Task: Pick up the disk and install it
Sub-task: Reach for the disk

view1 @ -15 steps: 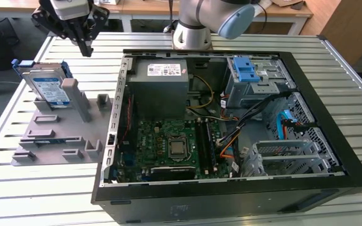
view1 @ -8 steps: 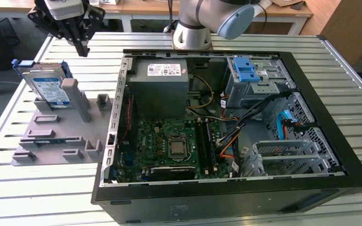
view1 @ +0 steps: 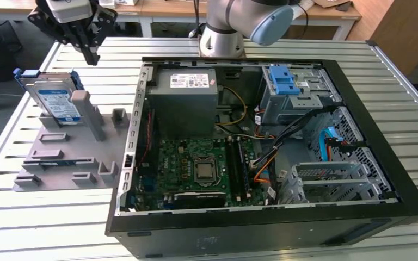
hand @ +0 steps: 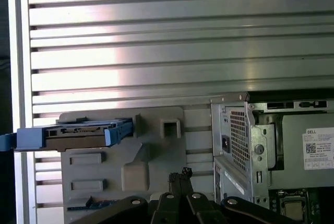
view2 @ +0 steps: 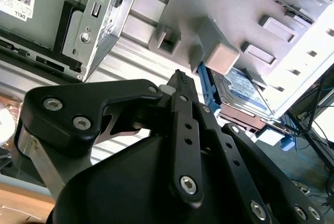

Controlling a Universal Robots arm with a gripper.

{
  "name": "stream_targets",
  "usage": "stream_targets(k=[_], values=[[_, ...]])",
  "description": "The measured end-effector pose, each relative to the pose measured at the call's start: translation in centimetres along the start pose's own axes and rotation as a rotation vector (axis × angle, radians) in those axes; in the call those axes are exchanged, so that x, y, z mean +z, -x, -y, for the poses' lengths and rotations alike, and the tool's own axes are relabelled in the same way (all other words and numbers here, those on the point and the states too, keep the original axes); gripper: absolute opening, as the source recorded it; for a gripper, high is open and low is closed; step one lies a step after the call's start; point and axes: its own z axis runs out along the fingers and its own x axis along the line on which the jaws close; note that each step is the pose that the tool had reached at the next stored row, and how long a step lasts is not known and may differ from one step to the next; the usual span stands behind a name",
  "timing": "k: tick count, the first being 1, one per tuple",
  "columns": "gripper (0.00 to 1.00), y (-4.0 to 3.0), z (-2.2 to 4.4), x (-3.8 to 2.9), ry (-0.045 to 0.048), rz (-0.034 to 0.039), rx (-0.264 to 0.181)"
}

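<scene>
The disk (view1: 56, 99), a silver hard drive with a white-and-blue label and blue side rails, stands leaning on edge in a grey holder (view1: 71, 147) at the exterior view's left. My gripper (view1: 91, 57) hangs above and slightly behind it, apart from it, with its black fingers shut together on nothing. In the first wrist view the disk (hand: 78, 135) shows edge-on, off to one side of the shut gripper (hand: 181, 174). The second wrist view has the disk (view2: 242, 91) just beyond the gripper (view2: 181, 78).
An open computer case (view1: 383, 125) lies on the slatted metal table (view1: 49, 217), to the exterior view's right of the holder. Inside are a grey power supply box (view1: 182, 103), a motherboard (view1: 194, 163) and a drive cage with a blue latch (view1: 285, 81). The arm's base (view1: 220, 32) stands behind the case.
</scene>
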Motion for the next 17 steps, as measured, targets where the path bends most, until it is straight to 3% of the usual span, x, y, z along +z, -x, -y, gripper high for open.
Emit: stream_targets(k=[17], values=[[0.11,-2.72,-0.34,0.16,0.0000,0.0000,0.000]])
